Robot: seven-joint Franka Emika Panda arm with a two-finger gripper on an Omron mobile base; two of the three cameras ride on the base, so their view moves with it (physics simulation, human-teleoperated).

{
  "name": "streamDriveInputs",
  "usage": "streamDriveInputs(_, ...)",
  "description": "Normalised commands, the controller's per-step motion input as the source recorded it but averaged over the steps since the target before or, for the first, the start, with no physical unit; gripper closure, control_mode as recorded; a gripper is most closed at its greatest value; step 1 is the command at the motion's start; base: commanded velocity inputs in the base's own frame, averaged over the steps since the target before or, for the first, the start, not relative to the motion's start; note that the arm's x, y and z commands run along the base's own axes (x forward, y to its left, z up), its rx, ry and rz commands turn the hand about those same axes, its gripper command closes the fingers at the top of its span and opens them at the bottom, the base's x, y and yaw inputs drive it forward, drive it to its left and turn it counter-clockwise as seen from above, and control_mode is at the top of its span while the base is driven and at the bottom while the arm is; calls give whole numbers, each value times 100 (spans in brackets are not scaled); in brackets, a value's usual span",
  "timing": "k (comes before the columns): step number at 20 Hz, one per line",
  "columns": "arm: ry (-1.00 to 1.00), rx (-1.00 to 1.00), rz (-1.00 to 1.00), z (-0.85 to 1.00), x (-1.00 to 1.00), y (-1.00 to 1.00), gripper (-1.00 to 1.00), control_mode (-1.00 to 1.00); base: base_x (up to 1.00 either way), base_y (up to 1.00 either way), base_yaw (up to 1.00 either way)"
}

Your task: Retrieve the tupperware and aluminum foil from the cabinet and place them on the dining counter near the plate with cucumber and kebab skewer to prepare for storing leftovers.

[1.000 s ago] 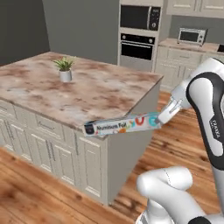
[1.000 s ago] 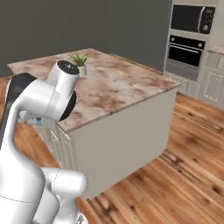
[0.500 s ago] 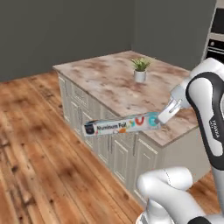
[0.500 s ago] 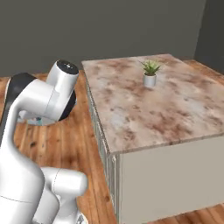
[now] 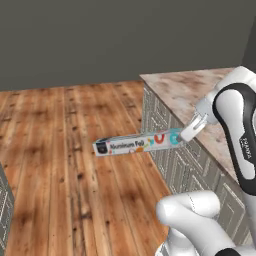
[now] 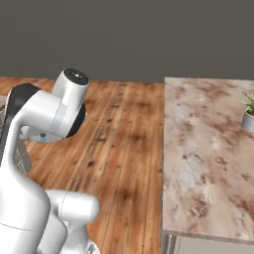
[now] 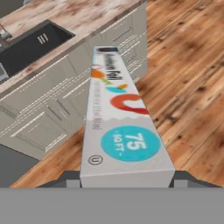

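Wood plank floor (image 5: 65, 150) takes up most of the left base view, dark grey wall (image 5: 110, 40) behind it.

Island with marbled top (image 6: 208, 149): far corner and one panelled white side (image 5: 172, 160) show in the left base view, the rest cut off by the arm and the frame edge. In the right base view its top runs off the right edge. Potted plant (image 6: 249, 113) stands on it, half cropped at the right edge.

Dining counter (image 7: 57, 17), hand view, upper left: marbled top with the dark inset sink (image 7: 33, 43), cut by the frame. What lies in the basin is too dim to make out. Cream panelled fronts (image 7: 65, 100) below.

Aluminum foil (image 5: 140, 143): carried in the air above the floor, just beside the island corner, touching neither. Long axis near level, slightly raised at the held end. Black end panel points away from the arm; red and teal marks sit at the gripped end. In the hand view the carton runs straight out from the camera towards the dining counter cabinets.

Gripper (image 5: 189, 131): clamped on the teal-marked end of the carton, jaws spread to the carton's width. Finger tips show on either side of the box in the hand view.
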Motion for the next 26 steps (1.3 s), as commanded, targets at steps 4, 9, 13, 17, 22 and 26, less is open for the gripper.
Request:
streamDriveInputs(4,0,0,0,0,0,0,100,100,93,54,36)
streamDriveInputs(9,0,0,0,0,0,0,100,100,100,75,36)
streamDriveInputs(13,0,0,0,0,0,0,100,100,100,61,36)
streamDriveInputs(17,0,0,0,0,0,0,100,100,100,20,33)
streamDriveInputs(22,0,0,0,0,0,0,100,100,100,-17,27)
streamDriveInputs(26,0,0,0,0,0,0,100,100,100,-41,20)
